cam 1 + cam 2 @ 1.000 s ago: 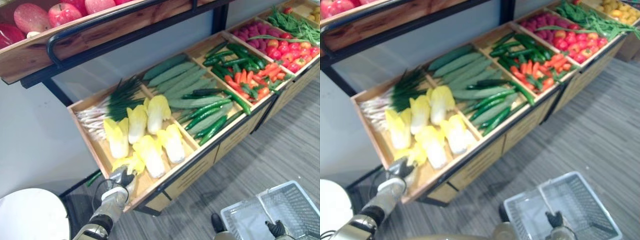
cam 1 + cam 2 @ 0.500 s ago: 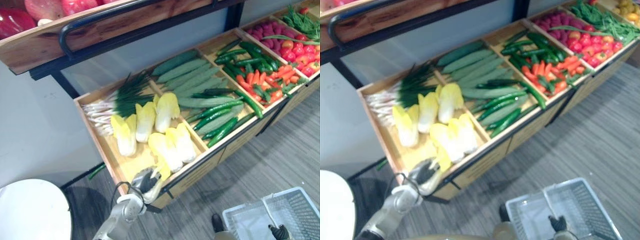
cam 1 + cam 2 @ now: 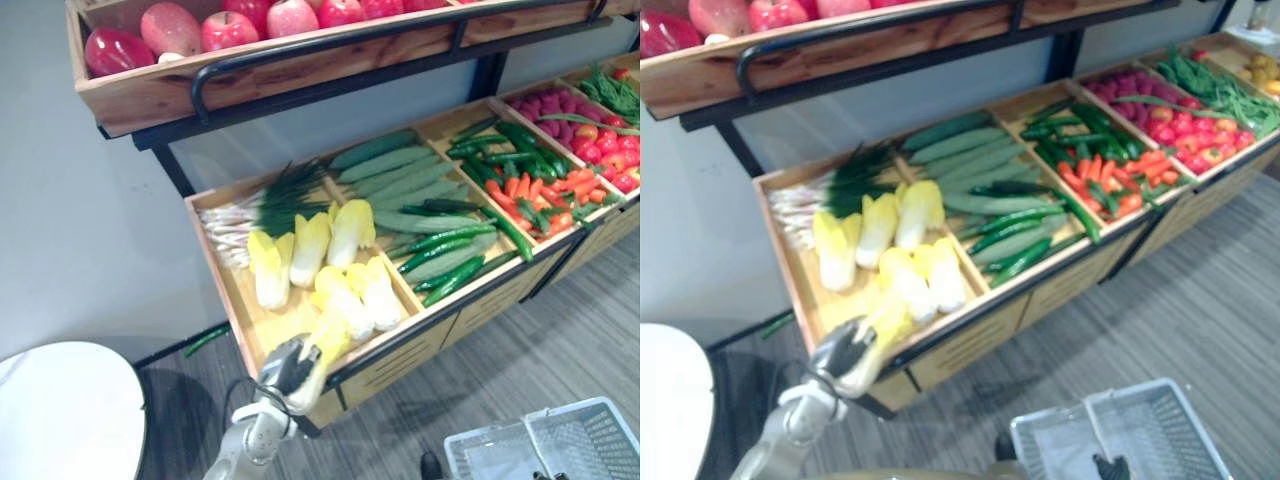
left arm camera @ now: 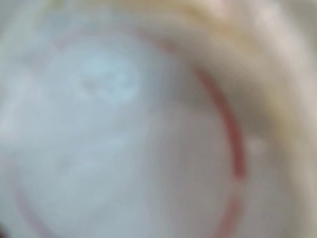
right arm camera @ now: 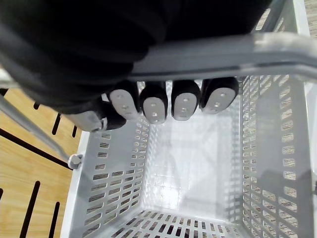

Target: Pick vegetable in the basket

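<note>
Cabbage, pale yellow, is seen at the front edge of the wooden crate, its stalk end clasped in the curled fingers of the left hand. It is best lifted clear of that front edge, kept level, then carried across to the basket, well apart. The basket's handle is gripped by the right hand, fingers wrapped round it, and nothing is seen inside the basket. No writing can be read.

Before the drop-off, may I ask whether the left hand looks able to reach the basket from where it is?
Probably yes: the left hand, closed on a yellow cabbage, has open floor between it and the basket, whose top is open under the right hand.
</note>
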`<state>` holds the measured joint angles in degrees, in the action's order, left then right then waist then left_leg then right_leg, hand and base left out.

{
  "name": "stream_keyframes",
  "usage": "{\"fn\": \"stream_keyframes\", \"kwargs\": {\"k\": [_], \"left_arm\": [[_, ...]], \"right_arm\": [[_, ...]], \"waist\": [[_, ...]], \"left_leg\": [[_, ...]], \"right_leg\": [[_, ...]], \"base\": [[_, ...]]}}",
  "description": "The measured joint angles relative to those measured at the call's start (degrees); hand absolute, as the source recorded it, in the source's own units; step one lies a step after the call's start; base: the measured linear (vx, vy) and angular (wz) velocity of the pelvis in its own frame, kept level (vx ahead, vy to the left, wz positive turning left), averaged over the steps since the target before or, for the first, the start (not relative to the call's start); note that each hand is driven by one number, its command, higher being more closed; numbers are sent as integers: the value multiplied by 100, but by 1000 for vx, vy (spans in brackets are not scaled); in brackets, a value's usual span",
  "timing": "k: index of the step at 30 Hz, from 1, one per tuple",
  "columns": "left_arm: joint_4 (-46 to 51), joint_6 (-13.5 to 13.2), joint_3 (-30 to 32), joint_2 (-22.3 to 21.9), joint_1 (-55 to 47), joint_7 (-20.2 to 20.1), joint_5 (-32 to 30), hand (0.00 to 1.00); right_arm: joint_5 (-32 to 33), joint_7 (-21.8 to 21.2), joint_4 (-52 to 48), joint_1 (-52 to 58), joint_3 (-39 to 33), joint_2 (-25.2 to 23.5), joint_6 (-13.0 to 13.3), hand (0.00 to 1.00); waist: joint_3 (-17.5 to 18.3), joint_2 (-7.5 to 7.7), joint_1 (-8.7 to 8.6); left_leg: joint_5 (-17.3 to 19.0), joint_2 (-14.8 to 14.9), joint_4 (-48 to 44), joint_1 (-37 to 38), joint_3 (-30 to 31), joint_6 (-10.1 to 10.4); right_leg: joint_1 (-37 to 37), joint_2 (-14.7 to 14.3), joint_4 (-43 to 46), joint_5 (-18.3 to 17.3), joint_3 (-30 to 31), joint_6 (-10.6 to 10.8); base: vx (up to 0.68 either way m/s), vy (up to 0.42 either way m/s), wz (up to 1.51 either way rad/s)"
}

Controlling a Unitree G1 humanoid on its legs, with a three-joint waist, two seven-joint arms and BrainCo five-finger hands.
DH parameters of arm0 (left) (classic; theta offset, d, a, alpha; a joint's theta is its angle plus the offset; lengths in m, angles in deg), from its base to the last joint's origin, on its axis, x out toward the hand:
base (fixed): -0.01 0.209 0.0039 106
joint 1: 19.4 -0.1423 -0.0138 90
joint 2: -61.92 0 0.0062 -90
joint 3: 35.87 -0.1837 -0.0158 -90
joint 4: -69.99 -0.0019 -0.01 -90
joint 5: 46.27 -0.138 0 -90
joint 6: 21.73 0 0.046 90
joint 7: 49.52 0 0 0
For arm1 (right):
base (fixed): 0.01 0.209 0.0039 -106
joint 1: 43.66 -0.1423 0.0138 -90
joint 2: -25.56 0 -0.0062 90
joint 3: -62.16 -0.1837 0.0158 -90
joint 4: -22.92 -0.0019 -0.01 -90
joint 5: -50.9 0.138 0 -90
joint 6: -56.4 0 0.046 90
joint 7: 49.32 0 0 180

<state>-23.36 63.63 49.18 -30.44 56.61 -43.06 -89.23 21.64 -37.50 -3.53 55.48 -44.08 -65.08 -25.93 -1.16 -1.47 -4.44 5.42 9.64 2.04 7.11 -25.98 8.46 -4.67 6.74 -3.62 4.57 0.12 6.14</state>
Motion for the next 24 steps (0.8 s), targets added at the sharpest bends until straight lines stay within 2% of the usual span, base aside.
{"fn": "stream_keyframes", "kwargs": {"k": [3, 5, 12, 18, 21, 24], "left_arm": [[-238, 155, 704, 5, 3, 208, -105, 100], [-323, 269, 950, 7, 1, 269, -107, 100], [-282, 285, 1170, -1, 11, 385, -123, 100], [593, 427, 1538, -7, 12, 621, -279, 100], [1036, 297, 1545, -7, 40, 957, -233, 100], [1401, -17, 1513, 17, 152, 1304, -175, 100]], "right_arm": [[-2, -92, -5, 7, 13, -11, 0, 100], [-2, -108, -5, 10, 46, -12, 0, 100], [-3, -172, -6, 4, 55, -15, 2, 100], [-3, -242, -4, 15, -113, -23, 4, 100], [-1, -239, -4, 33, -146, -23, 10, 100], [1, -229, -6, 71, -147, 17, 17, 100]], "waist": [[80, 45, 14], [94, 64, 16], [124, 99, 10], [128, 90, 17], [131, 84, 11], [148, 56, 0]], "left_leg": [[-15, -1, 32, 7, -1, 5], [-17, -13, 60, 8, 1, 3], [-19, -9, 89, 17, 23, 1], [-19, -4, 60, 16, 34, 1], [-19, -5, 18, 10, 44, 0], [-17, -3, -18, 6, 47, 0]], "right_leg": [[10, -3, -39, 1, -11, -1], [13, 4, -59, 2, -22, -1], [99, 8, -155, 7, -102, 2], [104, 13, -127, 7, -108, 1], [107, 24, -109, 7, -108, 1], [101, 24, -89, 7, -100, 1]], "base": [[-1, -35, 2], [0, 0, 0], [22, -23, 4], [-30, -42, 1], [-57, -43, 1], [-58, -44, -1]]}}
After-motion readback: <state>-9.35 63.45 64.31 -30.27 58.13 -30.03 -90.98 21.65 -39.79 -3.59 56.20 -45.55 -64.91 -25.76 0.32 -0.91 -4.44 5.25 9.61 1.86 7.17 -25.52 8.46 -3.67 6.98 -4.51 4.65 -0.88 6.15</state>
